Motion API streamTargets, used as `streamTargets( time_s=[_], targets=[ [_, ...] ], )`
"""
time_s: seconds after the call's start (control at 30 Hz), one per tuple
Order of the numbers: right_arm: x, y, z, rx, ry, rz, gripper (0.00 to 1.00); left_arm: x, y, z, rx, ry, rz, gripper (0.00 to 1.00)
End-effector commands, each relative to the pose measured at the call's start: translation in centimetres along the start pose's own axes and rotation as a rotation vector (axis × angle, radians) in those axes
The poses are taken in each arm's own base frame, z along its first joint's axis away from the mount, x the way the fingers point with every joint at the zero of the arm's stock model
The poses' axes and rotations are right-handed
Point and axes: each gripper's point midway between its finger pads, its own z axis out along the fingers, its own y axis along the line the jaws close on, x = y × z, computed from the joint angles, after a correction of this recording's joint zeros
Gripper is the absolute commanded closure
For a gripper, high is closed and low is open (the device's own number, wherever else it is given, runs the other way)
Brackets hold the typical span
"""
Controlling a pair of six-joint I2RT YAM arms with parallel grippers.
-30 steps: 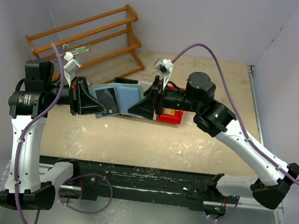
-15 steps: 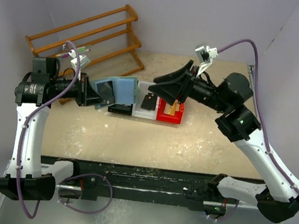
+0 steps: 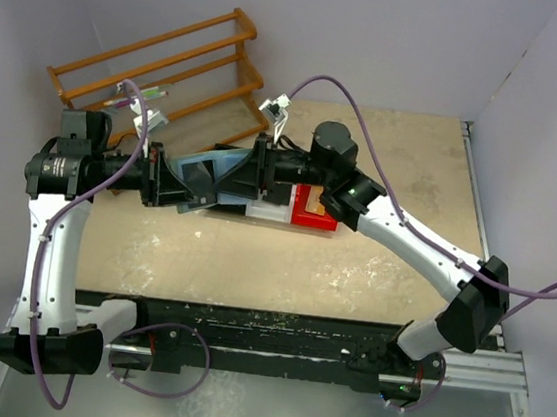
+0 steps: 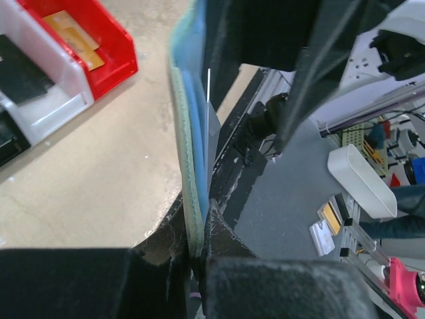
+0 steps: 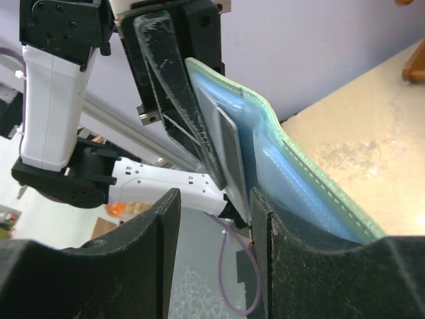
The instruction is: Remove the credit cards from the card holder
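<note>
The card holder (image 3: 200, 173) is held open in the air, its green edge (image 4: 188, 166) pinched in my shut left gripper (image 4: 199, 247). A silvery grey credit card (image 5: 230, 149) sticks out of its blue pocket (image 5: 299, 176). My right gripper (image 5: 211, 222) is open, and its fingers stand on either side of that card's free edge without squeezing it. From above, the right gripper (image 3: 226, 170) meets the holder opposite my left gripper (image 3: 181, 183). An orange credit card (image 4: 72, 36) lies in the red bin (image 4: 109, 50). A black one (image 4: 20, 66) lies in the white bin (image 4: 50, 100).
The red bin (image 3: 318, 213) and white bin (image 3: 270, 210) sit in a row on the table just to the right of and below the holder. A wooden rack (image 3: 164, 65) lies at the back left. Grey walls close in on both sides.
My right gripper left the holder, swung over the red bin with an orange card, then came back to the holder with open jaws. The left gripper kept hold of the holder.
</note>
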Motion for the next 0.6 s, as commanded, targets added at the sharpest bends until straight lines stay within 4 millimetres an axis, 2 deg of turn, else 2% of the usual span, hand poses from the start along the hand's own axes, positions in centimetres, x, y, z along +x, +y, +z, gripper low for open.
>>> streamTargets(
  time_s=[0.0,0.33,0.47,0.57],
  targets=[
    [-2.1,5.3,-1.0,-0.177,-0.033,-0.064,0.51,-1.0,-4.9,-0.9,0.207,-0.051,0.107,1.00],
    [-2.3,5.3,-0.9,-0.178,-0.040,-0.072,0.53,-0.9,-6.6,-1.2,0.279,-0.066,0.118,1.00],
    [-3.1,5.7,-0.5,-0.209,-0.061,-0.092,0.60,-0.7,-6.7,-1.3,0.281,-0.063,0.114,1.00],
    [-3.2,6.0,-0.2,-0.250,-0.064,-0.065,0.70,-0.6,-6.8,-1.3,0.288,-0.064,0.117,1.00]
  ],
)
